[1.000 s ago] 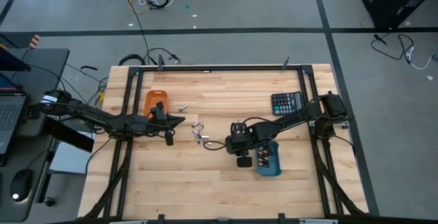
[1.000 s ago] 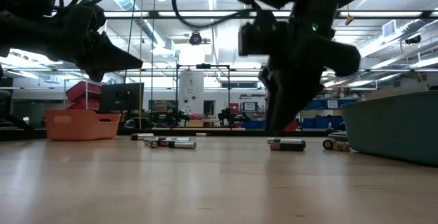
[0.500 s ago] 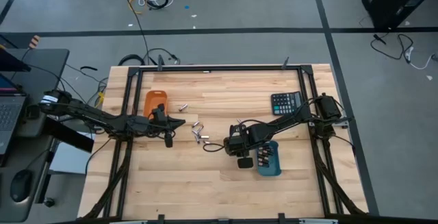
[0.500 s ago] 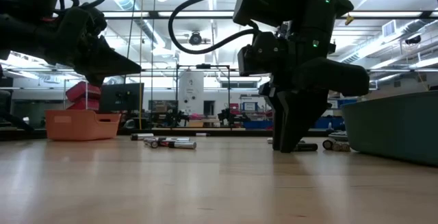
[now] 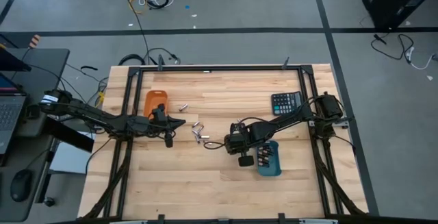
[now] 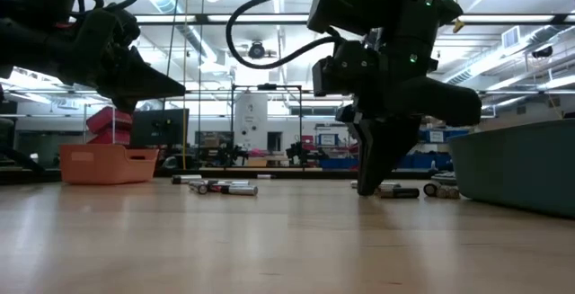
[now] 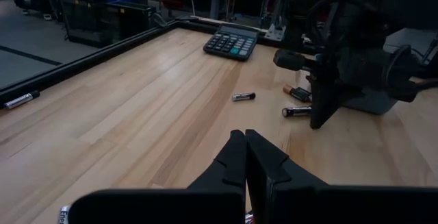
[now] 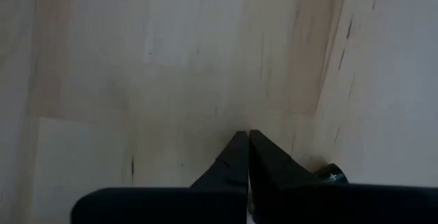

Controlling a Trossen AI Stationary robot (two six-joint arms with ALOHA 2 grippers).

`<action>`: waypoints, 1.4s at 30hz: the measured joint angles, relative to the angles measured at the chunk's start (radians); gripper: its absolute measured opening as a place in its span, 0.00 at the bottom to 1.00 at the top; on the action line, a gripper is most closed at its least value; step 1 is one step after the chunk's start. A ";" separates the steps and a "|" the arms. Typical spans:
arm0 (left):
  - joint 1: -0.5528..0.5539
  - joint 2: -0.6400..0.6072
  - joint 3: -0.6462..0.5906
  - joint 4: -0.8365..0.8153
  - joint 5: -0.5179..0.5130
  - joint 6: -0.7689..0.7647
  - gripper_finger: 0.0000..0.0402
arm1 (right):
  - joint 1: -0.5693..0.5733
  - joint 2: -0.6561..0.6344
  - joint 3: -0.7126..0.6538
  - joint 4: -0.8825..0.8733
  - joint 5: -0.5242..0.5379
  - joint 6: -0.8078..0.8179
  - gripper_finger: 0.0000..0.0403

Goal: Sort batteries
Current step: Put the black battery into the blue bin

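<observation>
Right gripper (image 5: 226, 144) is pointing down at the pale wooden table (image 5: 226, 183) near its middle, its two dark fingers (image 8: 248, 157) pressed together with nothing between them — in the right wrist view the tips are meeting over bare wood, and the dark end of one small cell (image 8: 330, 174) is peeking out just beside them. In the low view the same gripper (image 6: 368, 186) is reaching the tabletop, with a dark cylindrical battery (image 6: 395, 191) lying just beside and behind its tips.

Left gripper (image 5: 179, 120) is hovering above the table just beside the orange plastic tray (image 5: 152, 99), fingers (image 7: 244, 157) likewise closed and empty.

Loose small silvery-grey and dark cylindrical batteries are lying between the two grippers: a little cluster (image 5: 199, 131) near the middle of the table, one single cell (image 5: 183, 106) closer to the orange tray, and in the left wrist view one (image 7: 243, 96) lying apart from a pair (image 7: 298, 109) next to the right arm. More dark cells (image 5: 266, 157) are lying inside the blue rectangular plastic tray (image 5: 275, 170), which is sitting just beside the right gripper. A black desk calculator (image 5: 285, 103) is resting near the table's far right side — well apart from the loose batteries.
</observation>
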 joint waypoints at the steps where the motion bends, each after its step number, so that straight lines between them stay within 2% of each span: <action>1: 0.000 0.000 0.000 0.000 0.000 0.000 0.00 | 0.000 -0.014 0.000 0.005 0.000 0.002 0.00; 9: 0.000 0.000 0.000 0.000 0.000 0.000 0.00 | 0.015 -0.158 0.002 -0.004 0.034 0.018 0.00; 16: 0.000 0.000 0.000 0.000 0.000 0.001 0.00 | 0.058 -0.286 0.003 -0.185 0.000 0.154 0.00; 21: 0.001 0.000 0.000 0.000 -0.025 0.005 0.00 | 0.098 -0.211 0.004 -0.164 0.020 0.146 0.02; 29: 0.001 0.000 0.000 0.000 -0.026 0.006 0.00 | 0.098 -0.047 0.004 -0.142 0.079 0.120 0.13; 36: 0.001 0.000 0.000 0.000 -0.026 0.007 0.00 | 0.073 -0.030 0.005 -0.123 0.088 0.119 0.22; 42: 0.001 0.000 0.000 -0.001 -0.026 0.007 0.00 | 0.060 -0.019 0.005 -0.123 0.094 0.094 0.24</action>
